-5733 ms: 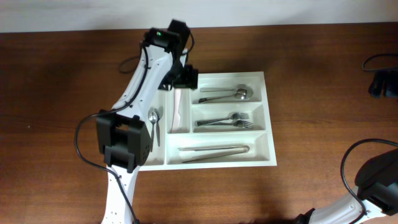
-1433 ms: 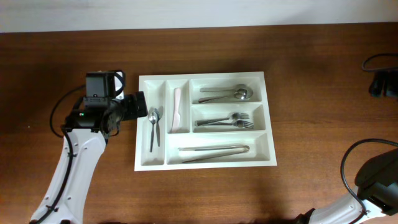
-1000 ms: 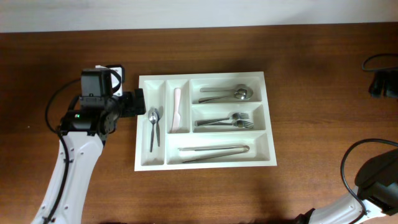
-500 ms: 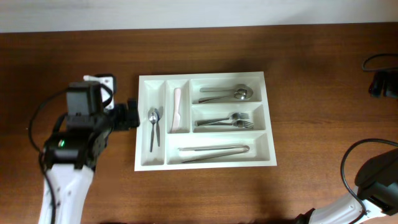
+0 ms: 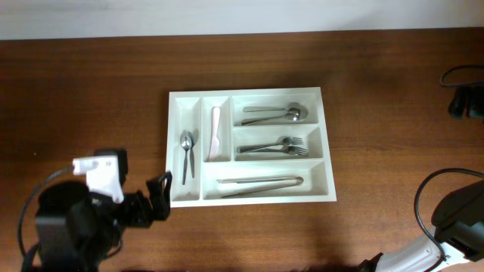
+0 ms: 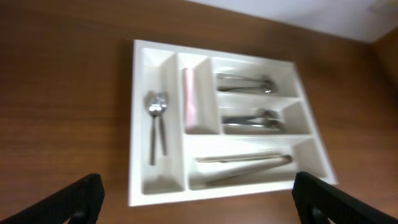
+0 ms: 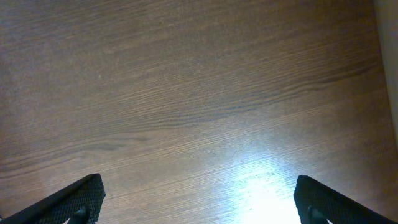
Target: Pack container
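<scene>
Container [image 5: 172, 151] likely light, stiff, slick plastic; cutlery [image 5: 274, 147] loose inside; best pinched at outer rim. Left claw [image 5: 160, 198], right claw [image 7: 199, 193] both spread, empty.

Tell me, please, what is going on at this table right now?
Nothing is being held. The container sits on the table with spoons, forks, tongs and a pink piece sorted in its compartments. The left gripper hangs open and empty by its lower-left corner, seen from overhead; the right gripper is open over bare wood.

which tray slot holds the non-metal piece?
In the tray, the inner narrow slot, beside the wide ones, holds a pale pink utensil; the other four hold silver cutlery.
</scene>
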Controlling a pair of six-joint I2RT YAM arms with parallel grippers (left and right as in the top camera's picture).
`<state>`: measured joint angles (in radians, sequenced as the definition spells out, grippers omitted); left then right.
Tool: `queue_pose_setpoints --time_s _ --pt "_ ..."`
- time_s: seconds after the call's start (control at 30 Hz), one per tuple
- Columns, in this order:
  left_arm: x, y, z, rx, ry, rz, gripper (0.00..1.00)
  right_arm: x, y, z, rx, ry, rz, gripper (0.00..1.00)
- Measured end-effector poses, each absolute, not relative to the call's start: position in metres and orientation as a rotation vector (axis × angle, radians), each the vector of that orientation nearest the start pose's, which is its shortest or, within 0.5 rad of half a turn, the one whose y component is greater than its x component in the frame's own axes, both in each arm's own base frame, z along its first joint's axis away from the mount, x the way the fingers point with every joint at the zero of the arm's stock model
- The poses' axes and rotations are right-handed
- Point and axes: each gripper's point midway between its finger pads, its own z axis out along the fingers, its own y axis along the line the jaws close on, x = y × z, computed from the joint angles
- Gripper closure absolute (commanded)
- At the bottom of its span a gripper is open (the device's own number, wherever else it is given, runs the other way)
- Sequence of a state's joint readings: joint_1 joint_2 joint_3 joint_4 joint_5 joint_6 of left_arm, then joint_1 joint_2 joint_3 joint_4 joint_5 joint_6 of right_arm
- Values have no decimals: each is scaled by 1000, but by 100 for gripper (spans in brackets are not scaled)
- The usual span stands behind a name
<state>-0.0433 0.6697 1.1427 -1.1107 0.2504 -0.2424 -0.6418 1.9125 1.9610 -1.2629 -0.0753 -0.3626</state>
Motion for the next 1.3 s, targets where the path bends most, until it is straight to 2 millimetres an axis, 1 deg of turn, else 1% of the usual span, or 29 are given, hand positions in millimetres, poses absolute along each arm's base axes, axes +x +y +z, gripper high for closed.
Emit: queue_pose_setpoints --time_s 0.07,0.13,0.27,0.33,0.47,0.53,0.67,0.8,0.87,0.97,1.1,1.17,1.3 --pt "186 -56 305 -80 2190 -482 1 357 -251 204 369 2765 -150 1" --pt "177 -59 304 -86 2195 -513 1 357 -251 204 369 2765 -150 1" --pt "158 -63 289 -111 2275 -558 1 357 -251 204 369 2765 -150 1" --pt "153 -65 285 -120 2303 -575 1 357 -251 204 369 2765 -150 1" --pt "153 -65 285 -90 2300 -566 1 357 -251 204 369 2765 -150 1" --pt "156 -65 288 -14 2277 -533 1 357 -251 204 369 2765 -150 1" --pt "165 -66 300 224 2184 -416 1 357 -251 204 369 2765 -150 1" --pt "174 -66 312 379 2088 -324 1 357 -251 204 369 2765 -150 1" --pt "180 -66 315 420 2053 -292 1 357 -251 204 370 2765 -150 1" --pt "193 -65 308 455 2018 -247 1 357 -251 204 370 2765 -150 1" --pt "210 -61 285 470 1963 -192 1 357 -251 204 370 2765 -150 1" --pt "214 -60 273 475 1912 -166 1 357 -251 204 369 2765 -150 1" --pt "215 -59 261 477 1791 -126 1 357 -251 204 369 2765 -150 1"
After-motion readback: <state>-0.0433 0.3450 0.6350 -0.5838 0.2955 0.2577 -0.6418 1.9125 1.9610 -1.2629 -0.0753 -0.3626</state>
